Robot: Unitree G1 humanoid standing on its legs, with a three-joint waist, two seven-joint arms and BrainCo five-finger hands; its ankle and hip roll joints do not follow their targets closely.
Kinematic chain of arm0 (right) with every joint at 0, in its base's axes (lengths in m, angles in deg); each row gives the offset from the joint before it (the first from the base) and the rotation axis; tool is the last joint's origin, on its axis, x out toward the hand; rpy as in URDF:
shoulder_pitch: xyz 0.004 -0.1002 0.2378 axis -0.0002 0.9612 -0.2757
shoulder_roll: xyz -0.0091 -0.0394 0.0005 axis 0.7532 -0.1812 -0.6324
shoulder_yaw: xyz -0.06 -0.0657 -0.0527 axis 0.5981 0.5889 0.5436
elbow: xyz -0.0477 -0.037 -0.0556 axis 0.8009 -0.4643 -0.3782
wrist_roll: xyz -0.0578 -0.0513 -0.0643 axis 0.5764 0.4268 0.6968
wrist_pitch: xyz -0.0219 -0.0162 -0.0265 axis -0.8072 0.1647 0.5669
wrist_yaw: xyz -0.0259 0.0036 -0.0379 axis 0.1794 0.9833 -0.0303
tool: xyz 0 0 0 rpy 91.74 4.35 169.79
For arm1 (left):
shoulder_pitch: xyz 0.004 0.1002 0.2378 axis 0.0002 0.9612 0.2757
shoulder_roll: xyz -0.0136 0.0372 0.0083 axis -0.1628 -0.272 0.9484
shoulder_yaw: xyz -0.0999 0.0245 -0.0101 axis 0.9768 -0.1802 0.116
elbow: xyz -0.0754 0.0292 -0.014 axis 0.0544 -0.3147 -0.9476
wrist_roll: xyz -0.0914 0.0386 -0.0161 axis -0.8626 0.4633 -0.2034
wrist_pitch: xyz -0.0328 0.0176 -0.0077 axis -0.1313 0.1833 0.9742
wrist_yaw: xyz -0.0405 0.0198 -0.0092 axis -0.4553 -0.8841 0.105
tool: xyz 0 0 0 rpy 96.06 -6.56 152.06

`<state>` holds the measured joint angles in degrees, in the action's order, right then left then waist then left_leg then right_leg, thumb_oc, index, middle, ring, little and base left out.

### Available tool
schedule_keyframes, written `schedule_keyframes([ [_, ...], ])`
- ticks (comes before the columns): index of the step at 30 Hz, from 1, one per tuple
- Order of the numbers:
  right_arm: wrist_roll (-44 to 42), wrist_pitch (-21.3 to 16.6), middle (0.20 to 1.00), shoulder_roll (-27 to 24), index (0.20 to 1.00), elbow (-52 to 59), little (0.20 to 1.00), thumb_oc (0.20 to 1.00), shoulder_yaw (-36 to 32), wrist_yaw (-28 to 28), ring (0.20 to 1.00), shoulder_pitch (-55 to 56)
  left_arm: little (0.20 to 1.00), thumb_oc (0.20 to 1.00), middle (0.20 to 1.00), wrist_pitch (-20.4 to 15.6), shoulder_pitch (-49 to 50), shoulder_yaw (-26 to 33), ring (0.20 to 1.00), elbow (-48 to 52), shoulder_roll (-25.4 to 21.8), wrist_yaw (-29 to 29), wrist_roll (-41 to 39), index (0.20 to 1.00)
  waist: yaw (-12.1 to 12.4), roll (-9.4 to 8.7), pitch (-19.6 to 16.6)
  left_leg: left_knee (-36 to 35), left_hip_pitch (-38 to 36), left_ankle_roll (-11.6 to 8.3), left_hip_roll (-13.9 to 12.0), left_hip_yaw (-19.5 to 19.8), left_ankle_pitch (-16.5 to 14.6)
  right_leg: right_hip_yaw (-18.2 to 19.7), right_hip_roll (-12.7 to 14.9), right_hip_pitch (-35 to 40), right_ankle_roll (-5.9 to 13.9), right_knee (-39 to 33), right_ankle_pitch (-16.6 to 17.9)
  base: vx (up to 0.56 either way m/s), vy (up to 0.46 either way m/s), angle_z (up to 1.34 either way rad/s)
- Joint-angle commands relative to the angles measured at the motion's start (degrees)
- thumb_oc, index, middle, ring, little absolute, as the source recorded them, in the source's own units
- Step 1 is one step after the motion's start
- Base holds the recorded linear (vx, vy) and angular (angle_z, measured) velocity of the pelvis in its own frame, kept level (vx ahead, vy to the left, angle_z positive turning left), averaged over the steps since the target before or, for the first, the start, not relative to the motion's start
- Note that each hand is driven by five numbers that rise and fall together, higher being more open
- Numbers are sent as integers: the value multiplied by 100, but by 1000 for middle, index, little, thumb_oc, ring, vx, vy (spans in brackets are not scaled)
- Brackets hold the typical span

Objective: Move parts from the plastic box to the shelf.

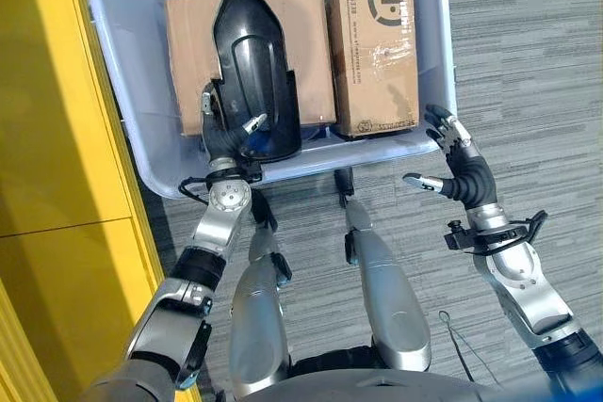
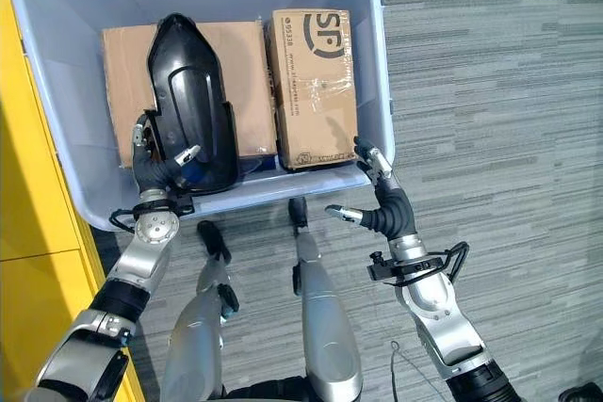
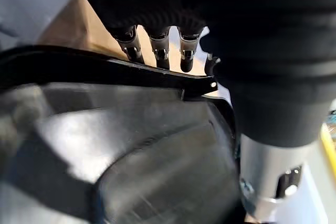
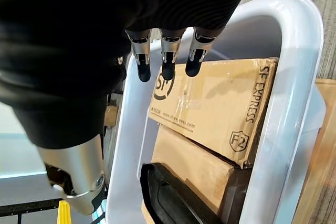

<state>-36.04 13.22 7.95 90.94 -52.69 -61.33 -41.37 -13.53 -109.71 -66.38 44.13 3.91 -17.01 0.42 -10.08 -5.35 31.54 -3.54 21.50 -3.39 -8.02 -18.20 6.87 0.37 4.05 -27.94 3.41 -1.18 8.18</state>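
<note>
Your left hand (image 1: 229,129) is inside the plastic box (image 1: 122,63), at its near wall, with fingers (image 3: 156,51) spread at the rim of the black part (image 1: 252,72) and the thumb coming round on its other side, but the hand does not yet grip the near end of that part. The black part is a long, glossy moulded shell (rounded at the far end, wider and hollow toward you), and it lies tilted on top of the larger cardboard box (image 1: 188,44), which fills the left side of the plastic box. Just beside it on the right sits a smaller cardboard box (image 1: 374,54) with printed markings and clear tape across its lid, its right side close against the plastic box's wall. Your right hand (image 1: 459,162) hovers outside the plastic box, near its front right corner, fingers (image 4: 167,59) straight and spread with the thumb held apart, holding nothing; its fingertips are close to the pale rim, and whether they touch it you cannot tell. The plastic box stands on grey striped carpet (image 1: 528,72), and a yellow panel (image 1: 57,138) runs along your left side, just beside the box.
</note>
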Motion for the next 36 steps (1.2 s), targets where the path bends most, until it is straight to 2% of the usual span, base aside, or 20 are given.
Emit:
schedule_keyframes([
  [1, -185, -447, 1000, -89, 1000, 185, 1000, 1000, -100, 4, 1000, -81, 1000, 1000, 1000, 96, -131, -60, 1000, -390, -238, -40, 357, 1000, -12, -428, -174, 439, 5, -298, -346, 320, -141, -208, 464, -24, 534, 437, -119, 8, -2, -4],
  [3, -193, -467, 1000, -113, 1000, 204, 1000, 1000, -37, -8, 1000, -97, 1000, 1000, 1000, 166, -356, -143, 1000, -750, -184, -109, 345, 1000, -53, -452, -174, 449, 22, -303, -346, 303, -140, -193, 455, -51, 536, 443, -114, 42, 8, -2],
  [4, -205, -464, 1000, -135, 1000, 212, 1000, 1000, 14, -11, 1000, -96, 1000, 1000, 1000, 227, -470, -198, 1000, -932, -151, -152, 362, 1000, -70, -442, -174, 442, -79, -347, -355, 342, -266, -194, 444, 47, 572, 448, -225, 82, 9, -1],
  [7, -222, -494, 1000, -220, 1000, 267, 1000, 1000, 131, -68, 1000, -138, 1000, 1000, 1000, 422, -930, -335, 1000, -1534, -44, -360, 533, 1000, -151, -488, -174, 467, 64, -311, -348, 283, -137, -162, 438, -113, 535, 452, -103, -17, -11, 0],
  [8, -229, -501, 1000, -228, 1000, 271, 1000, 1000, 167, -88, 1000, -129, 1000, 1000, 1000, 474, -988, -358, 1000, -1680, 2, -412, 536, 1000, -161, -473, -174, 457, -35, -351, -357, 325, -265, -168, 429, -20, 570, 460, -216, 92, 4, 0],
  [14, -257, -543, 1000, -313, 1000, 287, 1000, 1000, 391, -247, 1000, -239, 1000, 1000, 1000, 868, -1561, -371, 1000, -3044, 159, -757, 544, 1000, -268, -511, -174, 485, 14, -353, -369, 299, -270, -112, 396, -93, 564, 475, -203, 14, 2, 0],
  [15, -270, -552, 1000, -327, 1000, 292, 1000, 1000, 424, -247, 1000, -269, 805, 805, 805, 967, -1631, -353, 805, -3337, 170, -753, 574, 805, -281, -508, -174, 493, 26, -354, -371, 293, -272, -106, 391, -108, 567, 483, -203, 0, 0, 0],
  [16, -262, -563, 1000, -356, 1000, 307, 1000, 1000, 432, -270, 1000, -265, 200, 200, 200, 1033, -1706, -399, 200, -3413, 159, -809, 639, 200, -292, -499, -174, 491, 36, -352, -368, 297, -273, -94, 389, -120, 567, 483, -200, 0, 0, 0],
  [21, -274, -569, 1000, -376, 1000, 323, 1000, 1000, 486, -295, 1000, -251, 200, 200, 200, 1065, -1727, -374, 200, -3684, 211, -824, 571, 200, -298, -462, -174, 505, 45, -349, -366, 294, -283, -83, 377, -140, 562, 488, -205, 0, 0, 0],
  [32, -327, -577, 1000, -392, 1000, 332, 1000, 1000, 396, -302, 1000, -113, 200, 200, 200, 803, -1512, -152, 200, -3668, 409, -742, -71, 200, -245, -351, -174, 476, -133, -333, -330, 329, -330, -125, 392, 32, 529, 509, -270, 0, 0, 0],
  [33, -333, -566, 1000, -388, 1000, 316, 1000, 1000, 386, -302, 1000, -103, 200, 200, 200, 788, -1474, -150, 200, -3620, 414, -731, -93, 200, -230, -328, -174, 475, -192, -331, -323, 329, -337, -127, 401, 94, 528, 507, -278, -74, -13, 0],
  [34, -331, -559, 1000, -382, 1000, 316, 1000, 1000, 383, -304, 1000, -122, 200, 200, 200, 765, -1432, -133, 200, -3562, 424, -721, -121, 200, -218, -340, -174, 482, -133, -295, -311, 288, -210, -121, 410, 37, 490, 498, -162, 0, 0, 0],
  [35, -333, -547, 1000, -376, 1000, 288, 1000, 1000, 381, -312, 1000, -127, 200, 200, 200, 747, -1358, -132, 200, -3483, 433, -720, -142, 200, -191, -289, -174, 458, -272, -333, -310, 341, -333, -144, 411, 175, 524, 503, -283, -78, -11, -1],
  [36, -333, -531, 1000, -347, 1000, 257, 1000, 1000, 359, -332, 1000, -150, 200, 200, 200, 683, -1214, -90, 200, -3249, 430, -710, -205, 200, -152, -263, -174, 454, -276, -291, -286, 320, -213, -156, 427, 180, 490, 512, -184, 0, 0, 0],
])
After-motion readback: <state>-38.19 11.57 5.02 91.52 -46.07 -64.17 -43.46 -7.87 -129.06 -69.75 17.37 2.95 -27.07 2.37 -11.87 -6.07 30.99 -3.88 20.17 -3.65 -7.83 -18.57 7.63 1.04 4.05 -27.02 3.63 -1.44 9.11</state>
